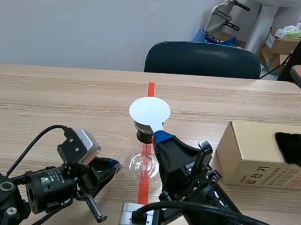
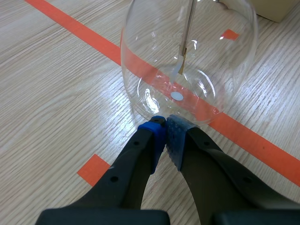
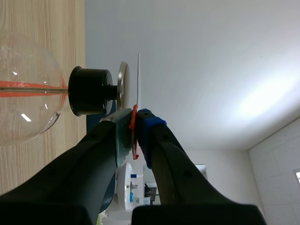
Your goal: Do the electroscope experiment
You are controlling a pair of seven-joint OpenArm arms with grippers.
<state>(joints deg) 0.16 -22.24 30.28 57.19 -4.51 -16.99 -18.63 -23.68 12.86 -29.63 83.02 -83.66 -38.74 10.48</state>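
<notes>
Two arms sit low at the near edge of the surface [image 1: 50, 102], and the electroscope [image 1: 143, 165] stands between them on the red tape line. The left fingers [image 1: 112, 164] are squeezed together with nothing in them. In the left wrist view those blue pads [image 2: 159, 133] meet right at the foot of the glass bulb [image 2: 154, 56], touching it or nearly so; I can't tell which.

The right fingers [image 1: 163, 138] are clamped on the stem of a white disc [image 1: 149, 111], which they hold over the electroscope's top. From the right wrist camera, the disc shows as a thin edge [image 3: 138, 79] just beside the metal plate [image 3: 123, 86], with a sliver of gap between them.

The electroscope itself is a clear round flask with a black stopper [image 3: 89, 91] in its neck, and a thin rod [image 2: 188, 23] runs down inside to a small gold leaf [image 2: 182, 58].

Off to the right there's a cardboard box [image 1: 254, 158] with something black and furry [image 1: 292, 147] on it. A dark chair [image 1: 202, 60] is at the far side.
</notes>
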